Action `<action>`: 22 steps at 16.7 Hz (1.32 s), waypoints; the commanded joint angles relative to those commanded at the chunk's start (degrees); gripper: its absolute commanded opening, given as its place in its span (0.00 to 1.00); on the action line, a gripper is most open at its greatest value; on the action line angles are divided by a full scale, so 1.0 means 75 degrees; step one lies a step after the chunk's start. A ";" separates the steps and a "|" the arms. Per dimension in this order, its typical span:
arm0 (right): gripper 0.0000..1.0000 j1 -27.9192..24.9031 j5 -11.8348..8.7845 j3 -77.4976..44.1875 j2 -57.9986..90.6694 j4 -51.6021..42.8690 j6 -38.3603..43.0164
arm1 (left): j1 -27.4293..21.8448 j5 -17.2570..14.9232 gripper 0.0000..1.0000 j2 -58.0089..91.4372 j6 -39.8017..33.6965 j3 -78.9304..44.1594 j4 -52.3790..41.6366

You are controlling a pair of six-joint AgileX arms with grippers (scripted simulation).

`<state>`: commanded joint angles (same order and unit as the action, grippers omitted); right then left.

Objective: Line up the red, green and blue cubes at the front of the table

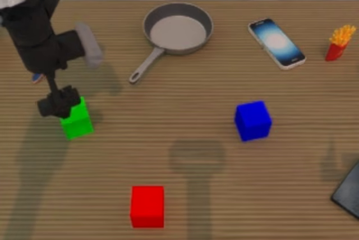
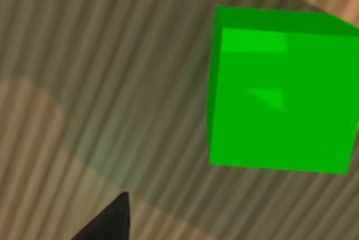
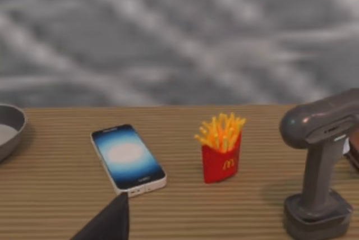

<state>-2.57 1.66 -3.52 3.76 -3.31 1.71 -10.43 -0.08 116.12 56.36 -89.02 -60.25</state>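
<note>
Ridged table (image 1: 224,156): left gripper (image 1: 58,104) over green cube (image 1: 77,119) (jaw state unclear); fries carton (image 3: 222,160) shows an M.

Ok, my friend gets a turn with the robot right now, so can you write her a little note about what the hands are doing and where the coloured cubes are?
Left gripper: over the left side of the table, right at the green cube. The pictures do not settle whether it grips the cube.
Right arm: parked at the right edge, out of sight in the top view.
Cubes: green on the left, mid-depth; blue cube right of centre, mid-depth; red cube near the front, left of centre.
Done: nothing is lined up so far; only red sits near the front.
Left: bring green and blue forward beside red, in one row on the table.
</note>
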 joint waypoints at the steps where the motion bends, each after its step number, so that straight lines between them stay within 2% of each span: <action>1: 1.00 0.0113 -0.0089 0.0198 -0.0208 0.0184 -0.0099 | -0.0021 -0.0002 1.00 0.0239 0.0118 -0.0203 -0.0113; 4: 1.00 0.0266 -0.0222 0.0470 -0.0501 0.0441 -0.0228 | -0.0051 -0.0006 1.00 0.0570 0.0280 -0.0480 -0.0265; 9: 1.00 0.0266 -0.0222 0.0470 -0.0501 0.0441 -0.0228 | -0.0015 -0.0004 1.00 0.0609 0.0292 -0.0482 -0.0244; 18: 1.00 0.0266 -0.0222 0.0470 -0.0501 0.0441 -0.0228 | -0.0040 -0.0013 1.00 0.1409 0.0301 0.0646 0.1708; 22: 1.00 0.0266 -0.0222 0.0470 -0.0501 0.0441 -0.0228 | -0.0041 -0.0013 1.00 0.1448 0.0301 0.0700 0.1794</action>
<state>-0.57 0.00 0.00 0.00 0.00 0.00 -10.74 -0.19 126.98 58.62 -83.77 -46.79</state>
